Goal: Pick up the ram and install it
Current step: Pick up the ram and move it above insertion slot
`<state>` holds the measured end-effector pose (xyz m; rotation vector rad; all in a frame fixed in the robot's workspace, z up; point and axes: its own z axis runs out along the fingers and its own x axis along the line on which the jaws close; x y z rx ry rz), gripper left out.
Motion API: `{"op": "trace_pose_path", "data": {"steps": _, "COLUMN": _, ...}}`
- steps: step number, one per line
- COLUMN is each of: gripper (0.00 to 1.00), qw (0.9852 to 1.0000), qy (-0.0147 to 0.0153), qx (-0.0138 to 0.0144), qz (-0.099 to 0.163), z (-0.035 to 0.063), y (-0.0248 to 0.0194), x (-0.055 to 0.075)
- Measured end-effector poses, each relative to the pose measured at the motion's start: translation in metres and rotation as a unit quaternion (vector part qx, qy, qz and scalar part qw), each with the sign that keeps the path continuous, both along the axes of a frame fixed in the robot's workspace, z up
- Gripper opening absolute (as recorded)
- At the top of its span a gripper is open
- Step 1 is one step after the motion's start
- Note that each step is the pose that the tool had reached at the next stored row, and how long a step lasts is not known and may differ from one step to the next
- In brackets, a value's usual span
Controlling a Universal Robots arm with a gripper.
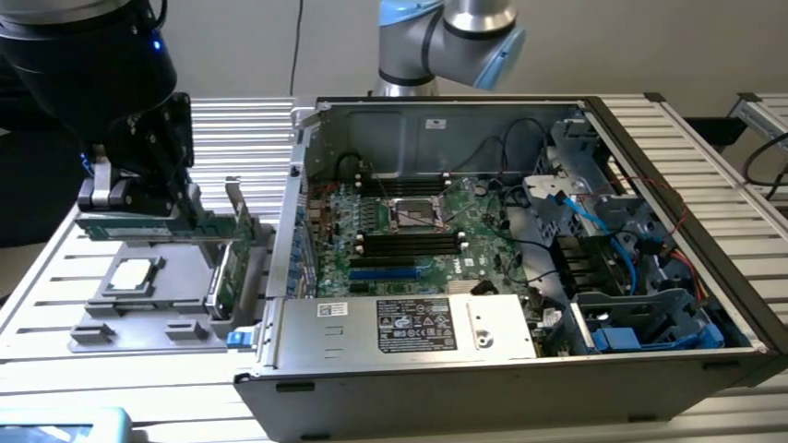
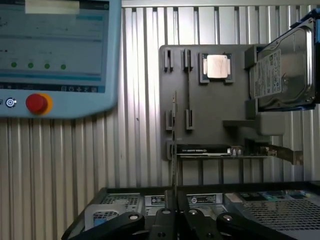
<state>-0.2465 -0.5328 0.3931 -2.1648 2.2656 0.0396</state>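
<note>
ram (image 1: 124, 225) clamped between jaws, held above grey tray (image 1: 136, 323)

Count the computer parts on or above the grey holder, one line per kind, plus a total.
Ram: 2
CPU: 1
Hard drive: 1
Expansion card: 1
Total: 5

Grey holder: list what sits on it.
On the grey holder sit a processor chip, a hard drive, an expansion card on edge and a second ram stick. The ram, clamped in the gripper, hides a thin strip of it; what lies under the drive is covered.
</note>
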Motion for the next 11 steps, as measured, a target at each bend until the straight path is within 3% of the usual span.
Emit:
{"op": "trace_pose_path", "data": {"steps": 6, "gripper": 0.12, "qw": 1.0000, "qy": -0.0002, "qx": 0.0010, "qz": 0.000, "z": 0.0050, "y": 0.0000, "x": 0.024}}
{"op": "trace_pose_path", "data": {"steps": 11, "gripper": 0.12, "qw": 1.0000, "qy": -0.0027, "qx": 0.0010, "qz": 0.000, "z": 0.0053, "y": 0.0004, "x": 0.042}}
